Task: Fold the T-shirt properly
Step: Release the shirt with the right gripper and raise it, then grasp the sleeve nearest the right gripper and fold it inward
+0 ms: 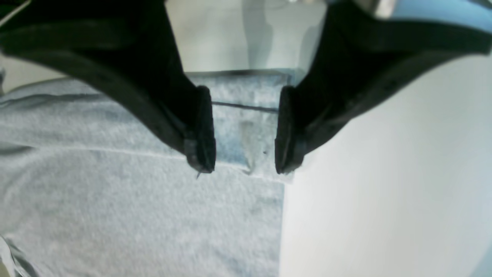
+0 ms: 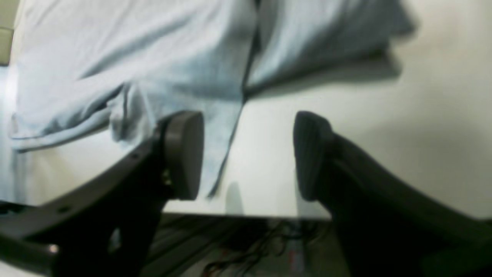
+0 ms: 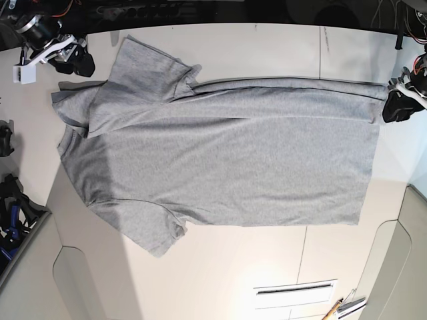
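t-shirt (image 3: pixel 227 167): spread flat mid-frame on the worktop (image 3: pixel 267 47), 1 long edge folded over
left end effector (image 1: pixel 244 132): spread above hem corner
right end effector (image 2: pixel 248 156): spread, holding nothing
next: smooth the fold before regrasping, i judge

My left gripper (image 1: pixel 244 130): upper parts of both fingers cut off by the top edge of the left wrist view. My right gripper (image 2: pixel 246 154): finger bases run off the bottom edge; the whole right wrist view is soft and blurred. T-shirt (image 3: pixel 227 160): printed side not visible from the base view. Small objects (image 3: pixel 343 308) at the bottom edge too small to identify.
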Robot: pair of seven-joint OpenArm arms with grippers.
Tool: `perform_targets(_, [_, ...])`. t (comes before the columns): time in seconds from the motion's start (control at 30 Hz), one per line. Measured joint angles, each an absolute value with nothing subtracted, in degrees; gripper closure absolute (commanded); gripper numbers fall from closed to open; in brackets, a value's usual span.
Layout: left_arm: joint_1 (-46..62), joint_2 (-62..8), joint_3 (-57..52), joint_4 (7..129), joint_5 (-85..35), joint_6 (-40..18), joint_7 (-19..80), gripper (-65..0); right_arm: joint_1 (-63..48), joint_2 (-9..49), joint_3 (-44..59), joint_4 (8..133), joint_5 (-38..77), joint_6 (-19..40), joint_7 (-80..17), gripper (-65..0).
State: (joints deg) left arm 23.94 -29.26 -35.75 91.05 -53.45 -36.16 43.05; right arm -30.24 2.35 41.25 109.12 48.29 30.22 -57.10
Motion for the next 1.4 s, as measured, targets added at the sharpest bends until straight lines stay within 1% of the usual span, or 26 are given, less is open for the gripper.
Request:
perform_targets(0.1, [23.9,-29.2,-35.7,91.0,-54.0,-36.3,43.5,-28.8,-30.4,0.5,40.7,107.1,50.1,30.3,-56.9,-35.8])
perform_targets(0.3, [23.9,-29.2,-35.7,91.0,-54.1,-36.4,43.5,-28.8,-27.7,0.5,34.7,96.9,50.8,30.9,-55.3,-35.8])
perform_targets(0.43, [23.9,-29.2,-35.7,91.0,-54.0,-36.4,43.7,-28.8,-25.1,0.6,31.1,92.6,51.2,30.9,-54.4,-35.8])
perform_targets(0.67, [23.9,-29.2,-35.7,91.0,-54.0,-36.4,43.7,-28.8,-25.1,0.6,24.6,92.4,51.9,31.0,-55.9,-35.8])
perform_targets(0.93, [23.9,-29.2,-35.7,91.0,-54.1,-36.4,43.7,-28.7,-25.1,0.6,23.7,92.3,53.1,31.1,-57.4,-35.0])
perform_targets(1.0, [23.9,-29.2,-35.7,91.0,-54.1,-36.4,43.7,-28.7,-25.1,0.6,23.7,92.4,53.0,31.4,-58.0,-27.4])
perform_targets(1.13, [23.9,-29.2,-35.7,91.0,-54.0,-36.4,43.7,-28.7,-25.1,0.6,23.7,92.9,53.2,31.5,-59.4,-7.0])
perform_targets(1.17, [23.9,-29.2,-35.7,91.0,-54.1,-36.4,43.7,-28.7,-25.2,0.6,23.7,93.0,53.4,31.5,-59.4,-2.7])
perform_targets(1.2, [23.9,-29.2,-35.7,91.0,-54.1,-36.4,43.7,-28.7,-25.2,0.7,23.7,93.2,54.2,31.4,-59.5,0.0])
perform_targets(1.4, [23.9,-29.2,-35.7,91.0,-54.1,-36.4,43.7,-28.7,-24.8,0.6,23.7,94.6,58.0,32.3,-60.9,0.0])
